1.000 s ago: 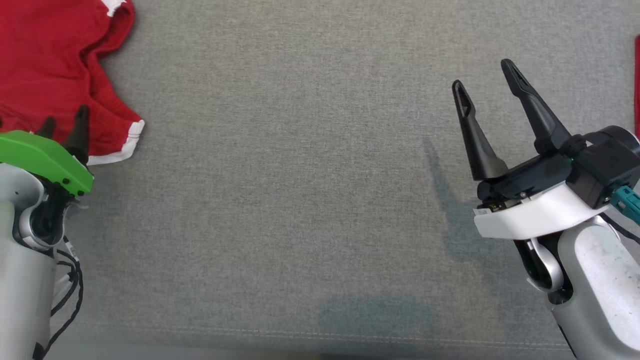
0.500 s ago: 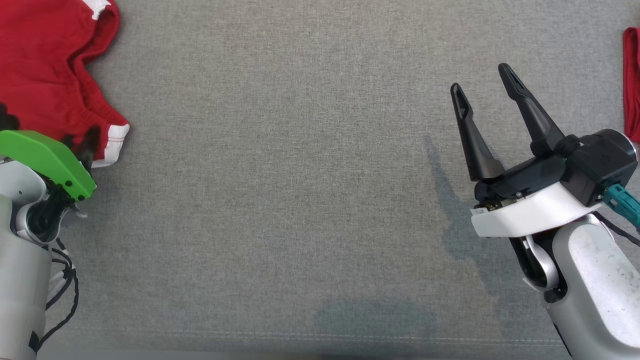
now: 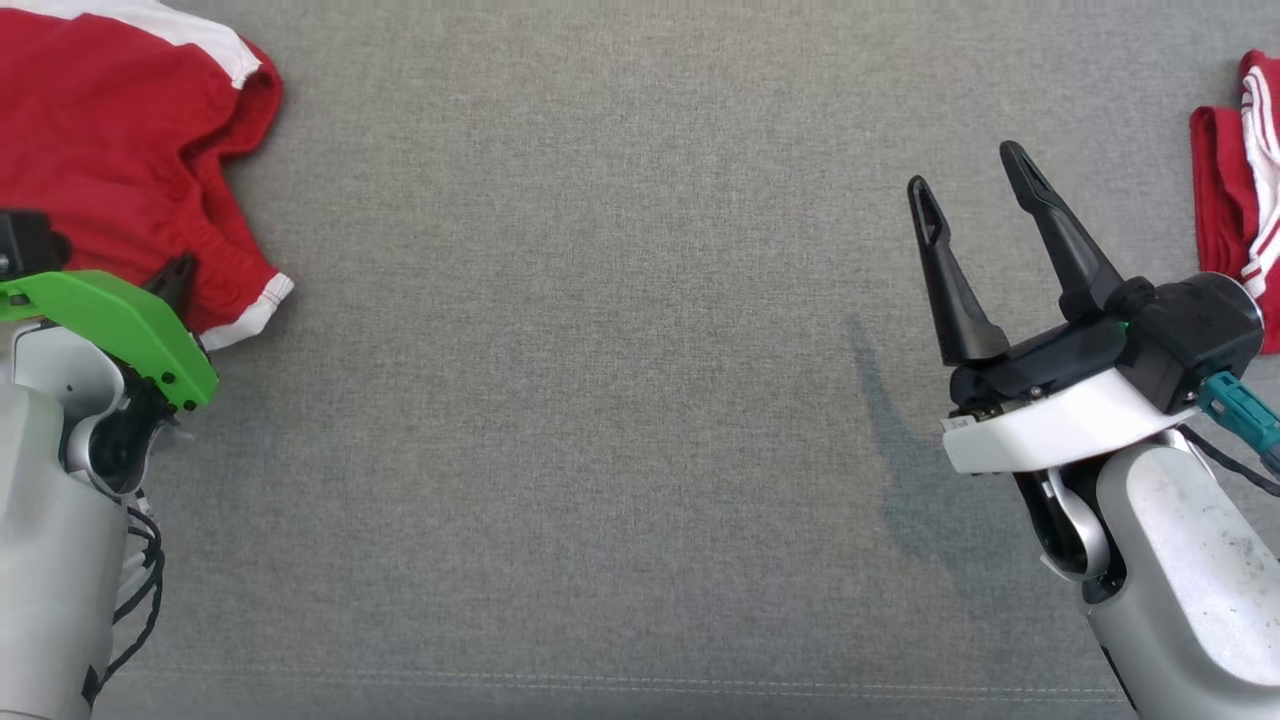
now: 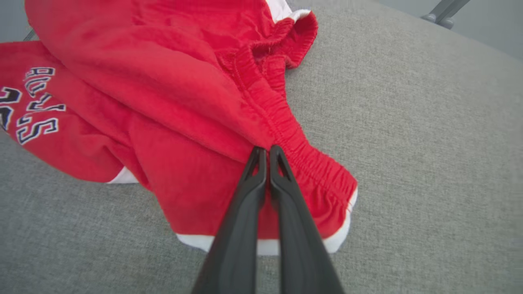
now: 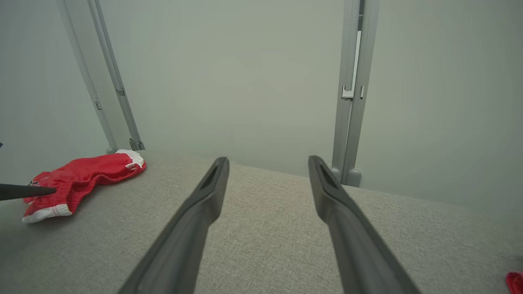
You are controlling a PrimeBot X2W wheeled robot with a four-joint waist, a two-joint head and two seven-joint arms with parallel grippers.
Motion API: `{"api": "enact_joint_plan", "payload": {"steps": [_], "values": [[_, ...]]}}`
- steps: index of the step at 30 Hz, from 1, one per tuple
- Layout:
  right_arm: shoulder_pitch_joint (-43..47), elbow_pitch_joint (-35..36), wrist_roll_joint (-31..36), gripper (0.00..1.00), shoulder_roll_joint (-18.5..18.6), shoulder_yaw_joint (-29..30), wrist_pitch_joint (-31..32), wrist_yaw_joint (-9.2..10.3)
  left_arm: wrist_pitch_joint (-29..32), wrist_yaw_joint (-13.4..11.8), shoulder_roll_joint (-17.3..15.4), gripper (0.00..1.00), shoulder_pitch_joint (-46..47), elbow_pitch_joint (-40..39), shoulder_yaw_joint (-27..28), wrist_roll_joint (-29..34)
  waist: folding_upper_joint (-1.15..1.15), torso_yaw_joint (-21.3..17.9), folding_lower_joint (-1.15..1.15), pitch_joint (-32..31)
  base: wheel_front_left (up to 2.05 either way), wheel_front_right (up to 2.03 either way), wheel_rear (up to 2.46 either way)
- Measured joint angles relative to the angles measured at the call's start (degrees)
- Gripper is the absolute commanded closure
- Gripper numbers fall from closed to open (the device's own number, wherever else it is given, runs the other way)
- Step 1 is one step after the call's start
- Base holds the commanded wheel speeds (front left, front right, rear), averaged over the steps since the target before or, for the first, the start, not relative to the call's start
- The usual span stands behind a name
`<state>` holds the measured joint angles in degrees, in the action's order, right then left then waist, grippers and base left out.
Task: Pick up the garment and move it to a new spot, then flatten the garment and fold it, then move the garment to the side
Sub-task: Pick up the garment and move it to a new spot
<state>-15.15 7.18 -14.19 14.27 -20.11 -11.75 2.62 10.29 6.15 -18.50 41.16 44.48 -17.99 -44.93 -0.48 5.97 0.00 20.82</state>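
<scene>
I see my left gripper (image 4: 264, 150) pinched tight on the elastic waistband of the crumpled red cloth shorts with white trim (image 4: 163, 102), lying far left on the grey woven-fabric table (image 3: 600, 400). My right gripper (image 3: 965, 170) is spread wide, holding nothing, over the table's right side, near a second red-and-white garment (image 3: 1235, 190).

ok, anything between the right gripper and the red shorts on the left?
Nothing. In the head view the stretch of grey table cover between the right gripper and the red shorts is bare.
</scene>
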Motion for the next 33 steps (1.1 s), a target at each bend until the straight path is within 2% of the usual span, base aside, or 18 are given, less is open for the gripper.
{"api": "enact_joint_plan", "payload": {"steps": [9, 20, 25, 33], "values": [[1.93, -3.16, -2.48, 0.00, -1.15, 1.48, -1.38, 0.00, -4.65, 0.78, 0.60, 1.00, 0.29, -2.70, -3.74, 3.31, 0.00, -0.16, 0.00, -6.54, 0.00, 0.00, 0.00], [5.47, -4.86, -3.86, 0.00, -1.32, 3.11, -1.91, -0.02, -6.58, 0.90, 1.53, 1.00, 0.34, -7.48, -7.49, 4.34, 0.00, -1.26, 0.00, -13.87, 0.00, 0.00, 0.00], [6.47, -4.69, -4.03, 0.00, -0.93, 4.12, -1.92, -0.01, -6.88, 0.91, 2.45, 1.00, 0.20, -11.47, -9.03, 4.28, 0.00, -3.30, 0.00, -16.53, 0.00, 0.00, 0.00], [7.58, -2.78, -4.03, 0.00, 0.81, 6.44, -2.35, 0.08, -5.23, 0.91, 6.84, 1.00, -2.03, -17.73, -13.65, 2.70, 0.00, -8.49, 0.00, -18.84, 0.00, 0.00, 0.00]]}}
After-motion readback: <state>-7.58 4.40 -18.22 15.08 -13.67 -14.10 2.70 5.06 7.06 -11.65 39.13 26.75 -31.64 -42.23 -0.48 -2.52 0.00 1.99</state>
